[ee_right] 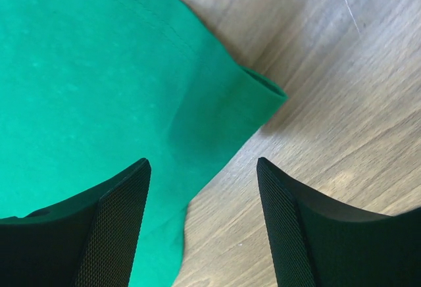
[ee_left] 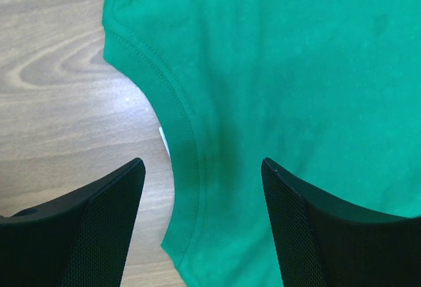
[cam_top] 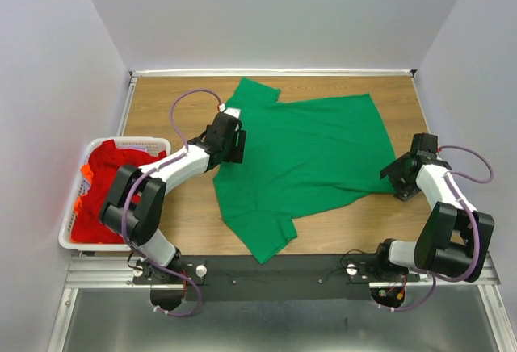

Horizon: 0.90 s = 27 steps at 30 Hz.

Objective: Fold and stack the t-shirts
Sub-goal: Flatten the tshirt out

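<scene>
Looks early in the job. Shows one green t-shirt [cam_top: 315, 154] spread flat across the middle of the tabletop [cam_top: 178, 215], with the neckline [ee_left: 187, 135] toward the left of the overhead frame, the hem toward the right, and a sleeve reaching toward the top and the bottom. Shows no fold in it yet, only a small turned-up corner of hem [ee_right: 263, 93] in the right wrist view and some rumpling along the lower edge. Keeps the red t-shirts [cam_top: 113, 178], with a bit of orange among them, heaped unfolded in the white basket [cam_top: 71, 235] at the left edge of the frame; cannot tell how many. Shows no stack anywhere in view.

Finds the left hand [cam_top: 236, 147] poised over the neckline, held wide apart and gripping nothing; in its own view [ee_left: 202, 165] straddles the collar band, with bare wood to the left. Finds the right hand [cam_top: 401, 176] at the hem corner in the right of the frame, likewise apart and empty [ee_right: 204, 163], half over cloth and half over wood.

Leaves, judging from this, nearly everything: every fold of the green one, then fetching, folding and stacking the rest.
</scene>
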Motion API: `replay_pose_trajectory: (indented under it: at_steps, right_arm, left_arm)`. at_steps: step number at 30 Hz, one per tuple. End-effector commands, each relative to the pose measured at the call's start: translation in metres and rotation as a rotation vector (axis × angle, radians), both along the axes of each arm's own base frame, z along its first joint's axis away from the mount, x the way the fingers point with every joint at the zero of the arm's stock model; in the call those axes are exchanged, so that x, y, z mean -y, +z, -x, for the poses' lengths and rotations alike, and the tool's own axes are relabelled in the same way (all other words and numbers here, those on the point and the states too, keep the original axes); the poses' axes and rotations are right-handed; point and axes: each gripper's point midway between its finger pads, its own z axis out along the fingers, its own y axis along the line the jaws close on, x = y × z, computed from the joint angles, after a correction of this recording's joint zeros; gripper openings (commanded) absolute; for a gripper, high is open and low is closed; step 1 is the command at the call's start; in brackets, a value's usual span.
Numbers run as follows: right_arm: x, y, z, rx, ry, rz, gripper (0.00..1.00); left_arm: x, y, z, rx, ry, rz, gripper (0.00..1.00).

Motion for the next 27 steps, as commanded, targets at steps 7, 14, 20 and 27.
replay_pose_trajectory:
  at_steps: [7, 14, 20, 27]
  right_arm:
    - [0.004, -0.027, 0.015, -0.028, -0.093, 0.006, 0.68]
    - [0.01, -0.032, 0.009, -0.02, -0.092, 0.032, 0.37]
    - [0.011, 0.007, -0.028, 0.11, -0.031, 0.029, 0.05]
    - [0.012, 0.038, -0.081, 0.18, 0.012, -0.016, 0.01]
  left_arm:
    - [0.021, 0.03, -0.017, 0.131, -0.057, 0.027, 0.8]
    - [0.025, 0.032, -0.016, 0.138, -0.072, 0.028, 0.8]
    - [0.027, 0.033, -0.016, 0.142, -0.08, 0.023, 0.8]
    - [0.025, 0.03, -0.015, 0.139, -0.082, 0.006, 0.8]
